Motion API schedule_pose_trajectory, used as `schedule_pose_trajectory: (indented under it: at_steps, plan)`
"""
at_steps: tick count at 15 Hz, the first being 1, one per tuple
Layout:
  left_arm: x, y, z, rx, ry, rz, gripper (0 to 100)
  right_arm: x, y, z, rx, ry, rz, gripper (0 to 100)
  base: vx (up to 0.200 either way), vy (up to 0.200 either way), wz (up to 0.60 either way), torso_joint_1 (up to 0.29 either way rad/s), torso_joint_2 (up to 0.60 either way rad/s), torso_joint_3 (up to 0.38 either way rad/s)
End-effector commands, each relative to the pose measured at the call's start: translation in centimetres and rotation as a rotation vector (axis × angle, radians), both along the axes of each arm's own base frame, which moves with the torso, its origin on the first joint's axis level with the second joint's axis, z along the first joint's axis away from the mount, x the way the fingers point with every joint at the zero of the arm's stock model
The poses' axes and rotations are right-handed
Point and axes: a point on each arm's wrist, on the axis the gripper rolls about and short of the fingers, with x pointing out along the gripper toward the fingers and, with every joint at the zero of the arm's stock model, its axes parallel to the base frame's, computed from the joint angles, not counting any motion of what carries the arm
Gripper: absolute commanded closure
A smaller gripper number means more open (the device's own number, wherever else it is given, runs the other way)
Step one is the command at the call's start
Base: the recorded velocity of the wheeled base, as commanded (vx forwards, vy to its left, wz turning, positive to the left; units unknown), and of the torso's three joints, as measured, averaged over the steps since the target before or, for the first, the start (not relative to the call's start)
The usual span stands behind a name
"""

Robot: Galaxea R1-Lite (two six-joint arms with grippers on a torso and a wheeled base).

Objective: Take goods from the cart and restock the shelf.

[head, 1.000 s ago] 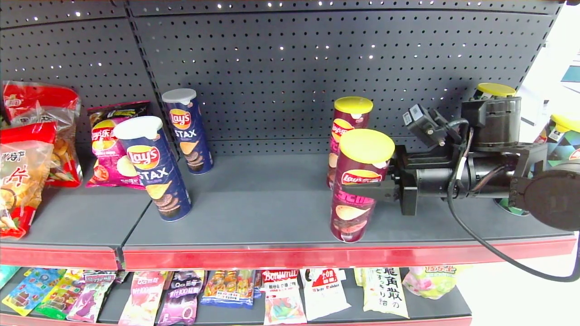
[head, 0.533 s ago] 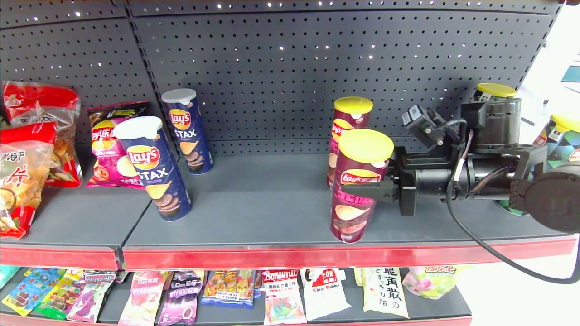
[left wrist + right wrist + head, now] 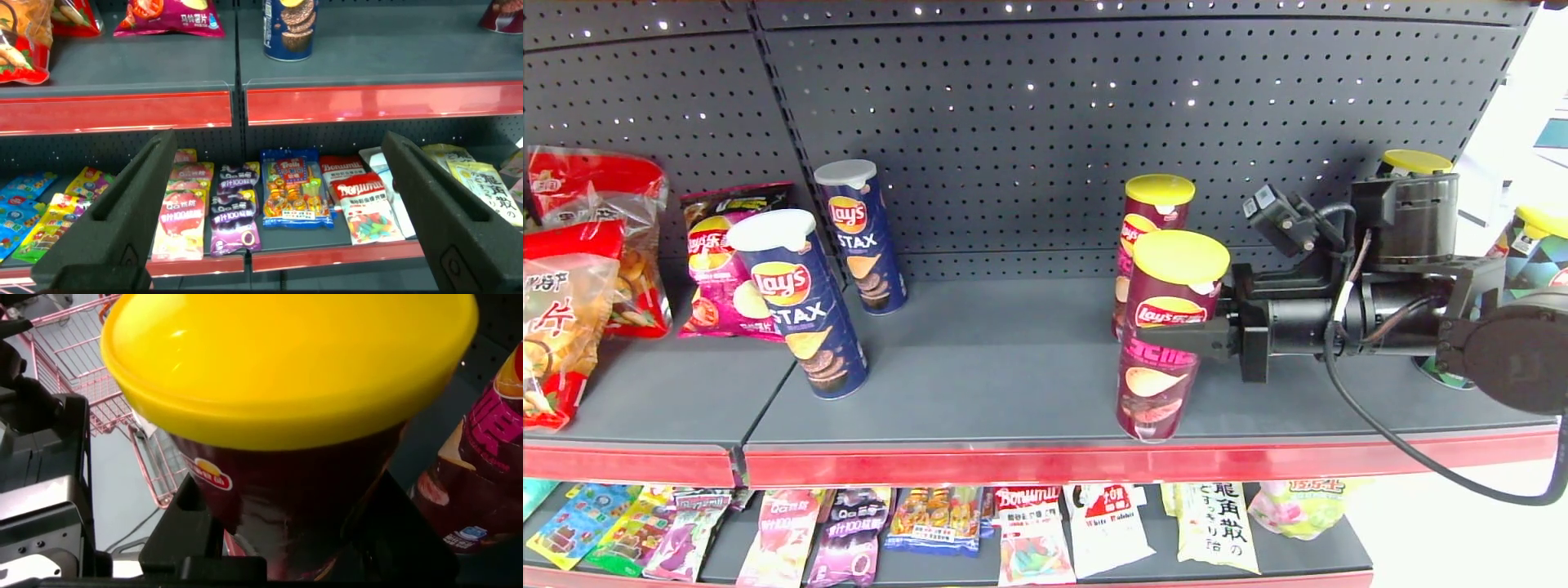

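- Right hand [image 3: 1176, 331] clamped round the maroon chip can [image 3: 1158, 384], mid-body, below its yellow lid.
- Can slightly tilted, base at front edge of the shelf [image 3: 1013, 367], just before a second maroon can [image 3: 1156, 214].
- Left hand [image 3: 278, 147] spread wide, facing the snack bags [image 3: 286, 188] one tier down.

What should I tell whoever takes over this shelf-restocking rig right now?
Right gripper: shut on the maroon cylindrical chip can with yellow plastic lid, tilted, its base near the grey metal shelf's front edge.
Left gripper: open, empty, facing the lower shelf's snack bags.
Already shelved: a matching maroon can upright right behind it; two blue pale-lidded cans farther left.
Left: stand the held can upright, release, fetch more from the pink wire cart.
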Motion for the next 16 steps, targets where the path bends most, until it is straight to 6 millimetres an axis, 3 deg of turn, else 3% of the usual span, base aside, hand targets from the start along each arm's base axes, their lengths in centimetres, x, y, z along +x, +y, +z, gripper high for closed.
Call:
schedule_pose_trajectory:
  at_steps: [1,14,15,16]
  plan:
    - [0.0,0.0,0.0,-0.001,0.0,0.0,0,0.02,0.17,-0.01,0.001,-0.004,0.006,100,0.0,0.0,0.0,0.0,0.0,0.0]
    - [0.0,0.0,0.0,-0.001,0.0,0.0,0,0.11,0.16,-0.72,-0.012,0.007,0.009,100,0.0,0.0,0.0,0.0,0.0,0.0]
    - [0.0,0.0,0.0,-0.001,0.0,0.0,0,0.11,0.16,-0.72,-0.012,0.007,0.009,0,0.0,0.0,0.0,0.0,0.0,0.0]
    - [0.0,0.0,0.0,-0.001,0.0,0.0,0,0.19,0.19,-0.77,-0.012,0.007,0.007,0,0.0,0.0,0.0,0.0,0.0,0.0]
